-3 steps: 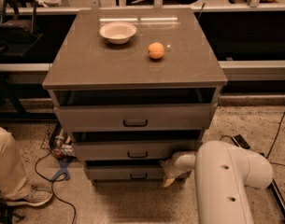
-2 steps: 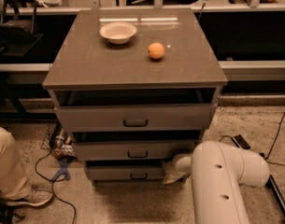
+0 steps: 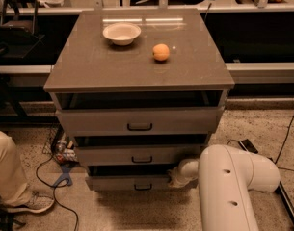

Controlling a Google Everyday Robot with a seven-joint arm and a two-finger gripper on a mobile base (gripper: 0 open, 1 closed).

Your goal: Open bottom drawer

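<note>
The grey cabinet has three drawers. The bottom drawer (image 3: 122,182) is the lowest one, with a flat grey front and a small black loop handle (image 3: 142,187). It stands a little out from the cabinet, with a dark gap above it. My white arm (image 3: 233,177) reaches in from the lower right. My gripper (image 3: 174,175) is at the right end of the bottom drawer front, mostly hidden behind the arm's wrist.
The middle drawer (image 3: 137,155) and the top drawer (image 3: 137,121) also stand slightly out. A white bowl (image 3: 121,32) and an orange (image 3: 161,52) sit on the cabinet top. A person's leg and shoe (image 3: 21,196) and floor cables (image 3: 60,177) are at the left.
My arm has shifted a little to the left, closer in to the right end of the bottom drawer. The bottom drawer is a little further out; the other drawers look the same.
</note>
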